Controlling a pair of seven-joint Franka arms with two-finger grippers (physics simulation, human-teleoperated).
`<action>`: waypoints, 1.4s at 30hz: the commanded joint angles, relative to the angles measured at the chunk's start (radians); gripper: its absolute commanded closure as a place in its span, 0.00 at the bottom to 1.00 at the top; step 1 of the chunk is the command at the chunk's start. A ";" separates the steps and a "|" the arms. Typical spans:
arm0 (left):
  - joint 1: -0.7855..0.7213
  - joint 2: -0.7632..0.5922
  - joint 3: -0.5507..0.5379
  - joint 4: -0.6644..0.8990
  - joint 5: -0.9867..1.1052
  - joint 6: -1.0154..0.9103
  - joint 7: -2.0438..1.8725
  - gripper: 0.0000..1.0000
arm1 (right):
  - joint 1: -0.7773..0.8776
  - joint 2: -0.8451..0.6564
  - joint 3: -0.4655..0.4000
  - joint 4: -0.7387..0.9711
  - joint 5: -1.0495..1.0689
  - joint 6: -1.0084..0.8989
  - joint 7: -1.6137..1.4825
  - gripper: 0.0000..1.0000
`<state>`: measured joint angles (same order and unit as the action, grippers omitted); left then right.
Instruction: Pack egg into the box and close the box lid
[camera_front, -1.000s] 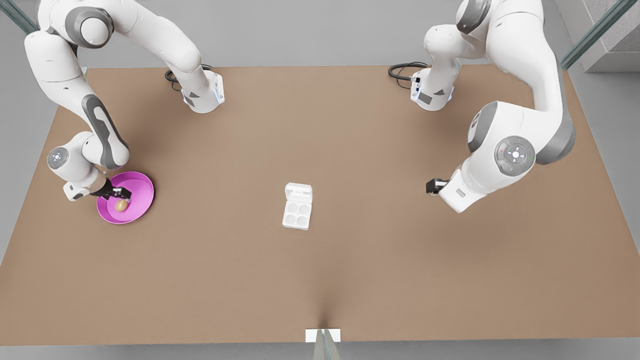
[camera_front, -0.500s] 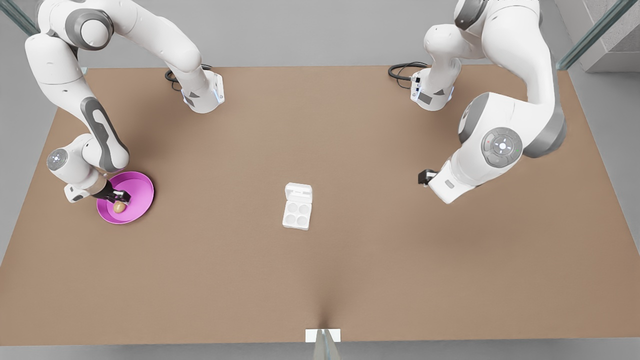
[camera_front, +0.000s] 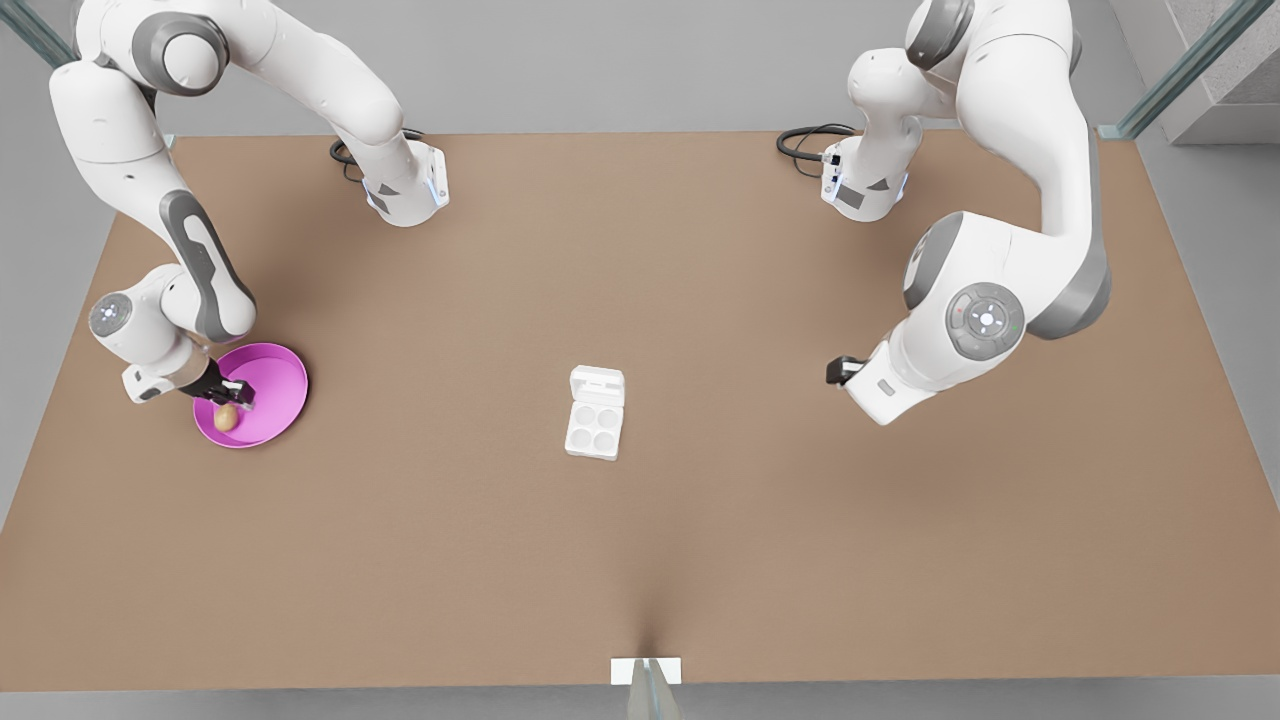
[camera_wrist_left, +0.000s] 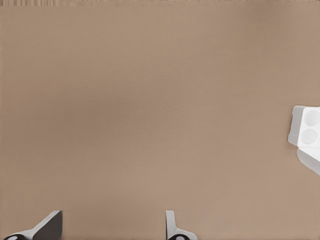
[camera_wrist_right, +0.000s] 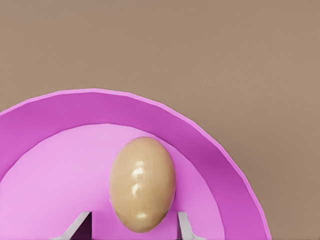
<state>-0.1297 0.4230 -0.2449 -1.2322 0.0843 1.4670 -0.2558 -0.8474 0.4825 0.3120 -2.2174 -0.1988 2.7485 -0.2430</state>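
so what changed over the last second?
Right pincer slid with the egg toward the front view's left on the pink plate, fingers astride it, no clamp visible. Left pincer, open, drifted toward the box. Box, open box lid and plate unmoved.

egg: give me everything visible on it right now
The small tan-brown oval egg looks smooth and glossy, with pale highlights and no cracks visible. It lies on the floor of the round pink plate, near the table's edge at the front view's left. The right hand is open, one finger on either side of the egg; contact cannot be told.
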 joint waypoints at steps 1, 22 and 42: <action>0.001 0.002 -0.001 0.002 0.003 0.013 0.000 0.00 | 0.001 0.007 0.001 0.010 -0.002 0.002 -0.004 0.10; 0.001 0.011 0.001 0.002 0.003 0.013 -0.002 0.00 | 0.226 -0.168 0.068 0.041 0.154 -0.260 0.178 0.59; 0.012 0.025 0.004 -0.001 -0.003 0.035 0.012 0.00 | 1.700 0.189 -0.611 0.719 0.564 -0.825 1.044 0.00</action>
<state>-0.1181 0.4483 -0.2405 -1.2336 0.0798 1.4893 -0.2511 0.8428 0.6713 -0.2893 -1.5058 0.3655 1.9848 0.3254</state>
